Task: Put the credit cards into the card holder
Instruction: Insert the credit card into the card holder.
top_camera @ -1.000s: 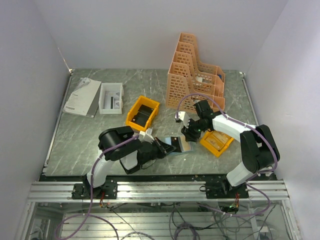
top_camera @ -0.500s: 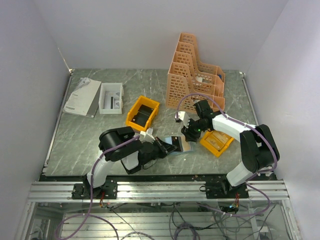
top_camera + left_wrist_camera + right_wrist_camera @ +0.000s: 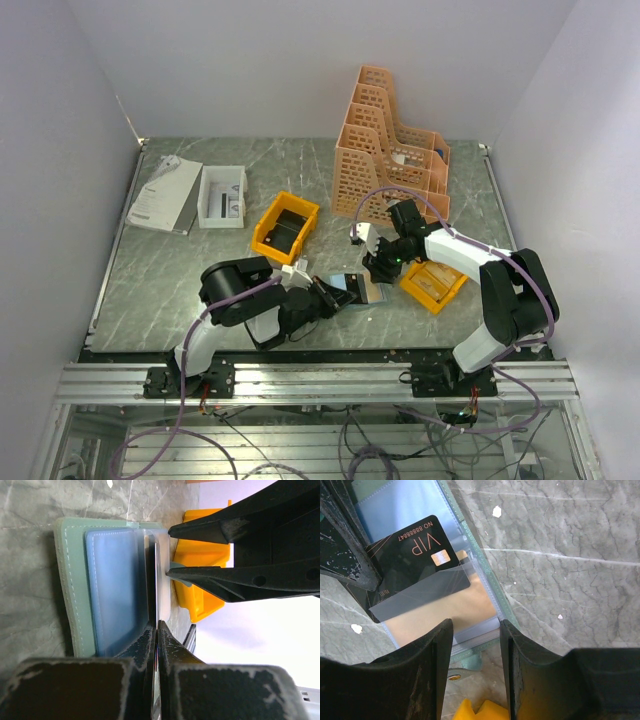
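Observation:
The card holder (image 3: 358,290) lies open on the table, grey-green outside (image 3: 65,580), bluish and tan inside (image 3: 465,605). My left gripper (image 3: 326,295) (image 3: 156,630) is shut on a black credit card marked VIP (image 3: 415,555). The card's far end is tucked under a clear sleeve of the card holder; in the left wrist view it shows edge-on (image 3: 156,575). My right gripper (image 3: 378,268) (image 3: 476,625) stands open over the holder's right edge, near the snap tab (image 3: 451,676), with nothing between its fingers. More tan credit cards (image 3: 430,280) lie in an orange bin.
The orange bin (image 3: 446,303) (image 3: 200,580) sits just right of the card holder. A yellow bin (image 3: 262,240) stands at centre left and a tall orange file rack (image 3: 385,150) at the back. A white box (image 3: 222,196) and papers (image 3: 165,193) lie at the far left.
The left arm has edged slightly towards the card holder with the card. The right arm has not moved.

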Available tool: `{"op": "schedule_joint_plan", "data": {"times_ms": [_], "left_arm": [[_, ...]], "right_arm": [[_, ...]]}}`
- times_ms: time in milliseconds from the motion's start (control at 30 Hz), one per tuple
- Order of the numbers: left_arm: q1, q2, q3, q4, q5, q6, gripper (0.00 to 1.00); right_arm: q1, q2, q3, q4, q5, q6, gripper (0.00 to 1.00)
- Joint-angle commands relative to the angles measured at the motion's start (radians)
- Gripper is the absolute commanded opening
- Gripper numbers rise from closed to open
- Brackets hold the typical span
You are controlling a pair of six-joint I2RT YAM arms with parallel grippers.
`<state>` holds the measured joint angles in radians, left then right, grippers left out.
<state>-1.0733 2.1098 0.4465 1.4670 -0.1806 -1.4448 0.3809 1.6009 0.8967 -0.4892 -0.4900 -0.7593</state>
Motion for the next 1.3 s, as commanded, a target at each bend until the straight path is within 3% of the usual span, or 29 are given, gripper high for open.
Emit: {"op": "schedule_joint_plan", "data": {"times_ms": [0, 800, 1267], "left_arm": [[-0.01, 0.009, -0.002, 0.035, -0.074, 0.007, 0.07], [-0.039, 0.029, 0.031, 0.017, -0.106, -0.016, 0.12], [-0.04, 0.01, 0.032, -0.016, -0.125, -0.002, 0.1]], "right_arm": [[-0.003, 0.026, -0.005, -0.028, 0.026, -0.015, 0.42], [-0.004, 0.024, -0.005, -0.027, 0.025, -0.014, 0.42], [-0.004, 0.021, -0.004, -0.028, 0.022, -0.012, 0.43]]}}
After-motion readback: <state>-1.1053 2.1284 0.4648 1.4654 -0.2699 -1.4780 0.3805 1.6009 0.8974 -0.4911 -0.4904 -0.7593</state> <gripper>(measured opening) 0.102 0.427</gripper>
